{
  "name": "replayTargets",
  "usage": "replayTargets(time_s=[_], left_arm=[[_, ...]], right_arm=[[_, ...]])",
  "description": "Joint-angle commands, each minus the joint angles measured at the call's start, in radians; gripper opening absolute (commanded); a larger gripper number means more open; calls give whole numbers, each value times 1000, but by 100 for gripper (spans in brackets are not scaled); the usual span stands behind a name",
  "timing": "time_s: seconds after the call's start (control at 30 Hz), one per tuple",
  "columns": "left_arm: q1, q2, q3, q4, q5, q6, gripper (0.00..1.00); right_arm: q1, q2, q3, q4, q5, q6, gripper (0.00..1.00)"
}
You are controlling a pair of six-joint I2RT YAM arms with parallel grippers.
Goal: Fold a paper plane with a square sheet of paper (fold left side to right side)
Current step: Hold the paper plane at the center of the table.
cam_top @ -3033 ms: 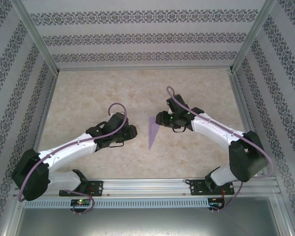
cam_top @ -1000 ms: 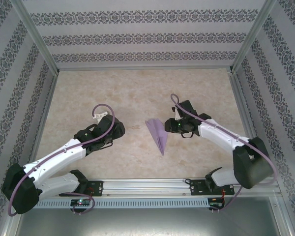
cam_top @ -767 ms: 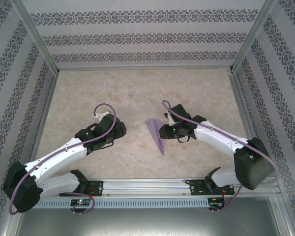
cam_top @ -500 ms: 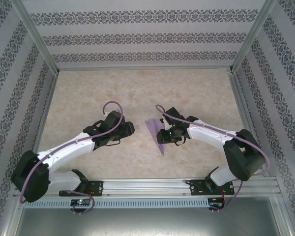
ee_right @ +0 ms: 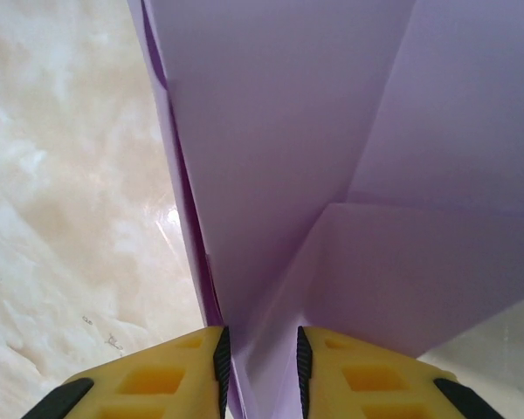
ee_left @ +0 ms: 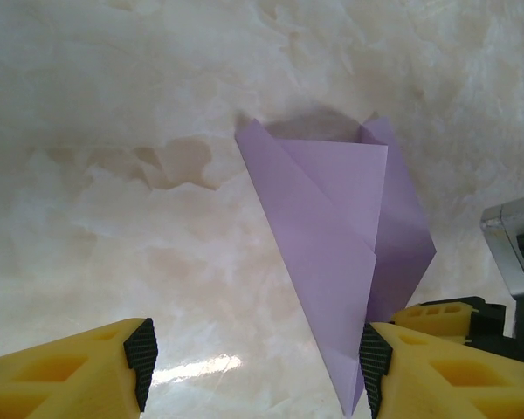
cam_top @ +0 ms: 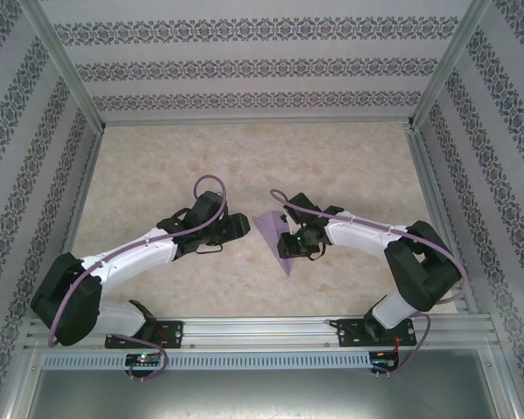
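The lilac paper plane point(cam_top: 276, 232) lies on the marble table's middle, sharp tip toward the near edge. My right gripper point(cam_top: 288, 244) sits over its right side. In the right wrist view the plane's point(ee_right: 279, 131) centre fold and layers run between the narrow jaws of the right gripper point(ee_right: 259, 371), which is still part open around it. My left gripper point(cam_top: 241, 225) hovers just left of the plane. It stands open point(ee_left: 258, 371), with the plane point(ee_left: 341, 244) ahead and the plane's tip beside its right pad point(ee_left: 374, 362).
The marble table point(cam_top: 157, 157) is fenced by aluminium posts and patterned walls. A metal rail point(cam_top: 262, 332) with both arm bases runs along the near edge. The right gripper's yellow finger point(ee_left: 437, 312) shows behind the plane in the left wrist view.
The right gripper slid left onto the plane and its jaws narrowed. The left arm swung right, close to the plane's left edge. The plane turned, its tip swinging right.
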Motion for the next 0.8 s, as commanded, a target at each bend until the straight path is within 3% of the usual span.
replayTargets(time_s=[0.0,0.43,0.6,0.77], left_arm=[[12,8,25,13,6,19,66],[13,23,32,16,20,34,66],[37,120,75,77,151,30,64],[43,287,214,30,286,1,56]], right_arm=[[14,10,23,-2,6,-7,29],[21,-21,19,-24,25,-15,35],[4,-72,-32,71,-26,19,39],[-32,-112,-76,116,-63,26,39]])
